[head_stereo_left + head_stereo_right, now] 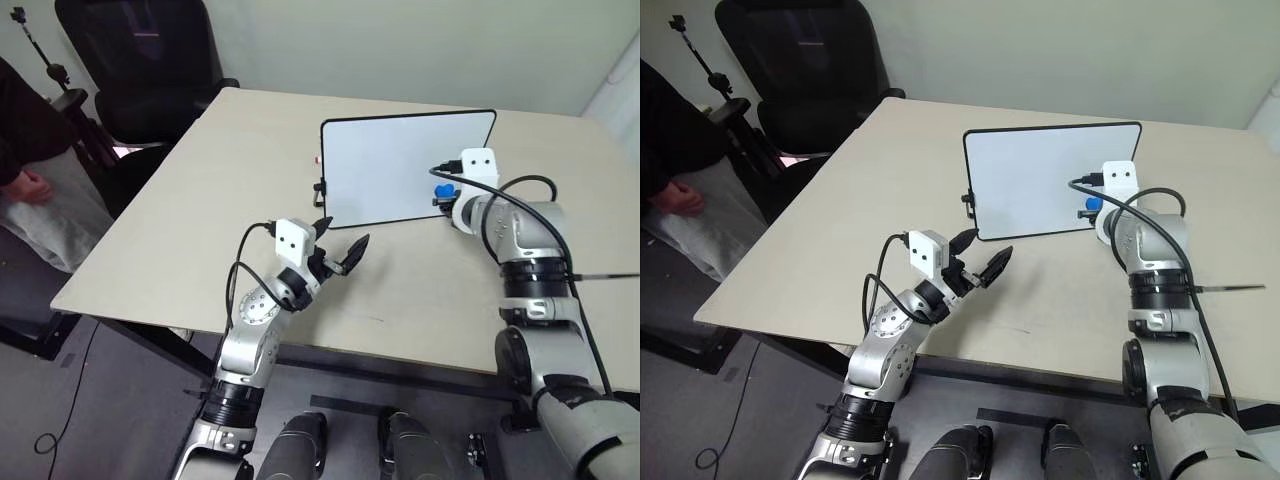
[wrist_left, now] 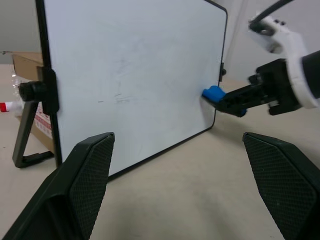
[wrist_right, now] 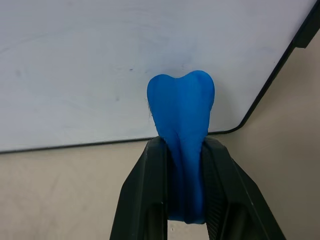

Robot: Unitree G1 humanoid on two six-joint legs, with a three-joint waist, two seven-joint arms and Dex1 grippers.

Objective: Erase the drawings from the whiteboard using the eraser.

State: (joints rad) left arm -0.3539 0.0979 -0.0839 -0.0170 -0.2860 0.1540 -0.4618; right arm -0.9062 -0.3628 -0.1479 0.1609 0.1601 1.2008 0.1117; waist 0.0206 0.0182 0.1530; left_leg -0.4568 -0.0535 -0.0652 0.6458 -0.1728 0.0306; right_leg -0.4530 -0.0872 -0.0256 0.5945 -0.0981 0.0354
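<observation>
I see a beige table (image 1: 200, 200) with a black office chair (image 1: 150, 60) off its far left corner, a person's hand (image 1: 30, 185) and dark sleeve at the left edge, a tripod-like stand (image 1: 45, 65) next to them, and a cardboard box (image 2: 22, 67) with a small red-and-white object (image 2: 7, 106) behind the board

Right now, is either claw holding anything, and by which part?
The right claw pinches the blue eraser by its lower end, its upper end against the whiteboard. The left claw is open, holding nothing.
</observation>
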